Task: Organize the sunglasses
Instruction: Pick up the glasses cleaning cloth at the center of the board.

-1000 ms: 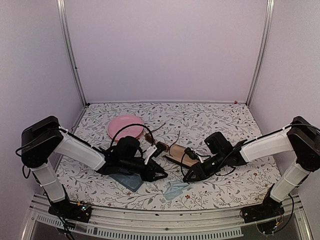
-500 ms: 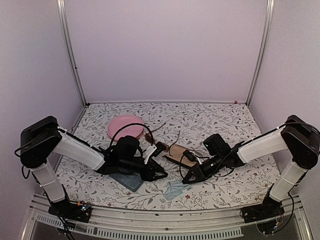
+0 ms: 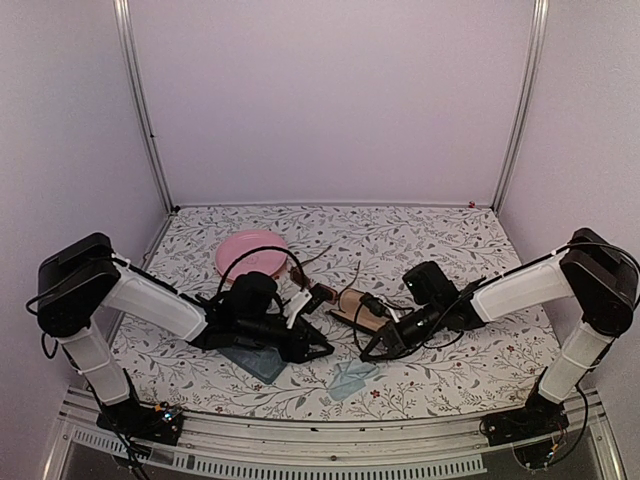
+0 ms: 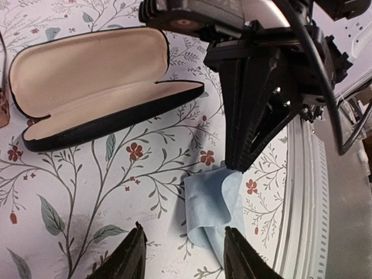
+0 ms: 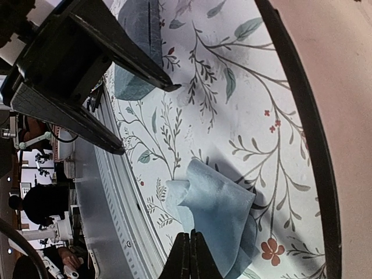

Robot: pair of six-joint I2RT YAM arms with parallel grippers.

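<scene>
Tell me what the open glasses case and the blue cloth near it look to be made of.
Open glasses case: a rigid shell, matte black outside, likely plastic or leatherette-covered. The tan lining looks soft and felt-like, with no shine. Blue cloth: thin, soft, matte fabric, probably microfibre, lying crumpled with loose folds.

Pale lilac walls (image 3: 330,100) (framed by metal posts (image 3: 140,110)) enclose a floral-patterned table (image 3: 430,230).
</scene>
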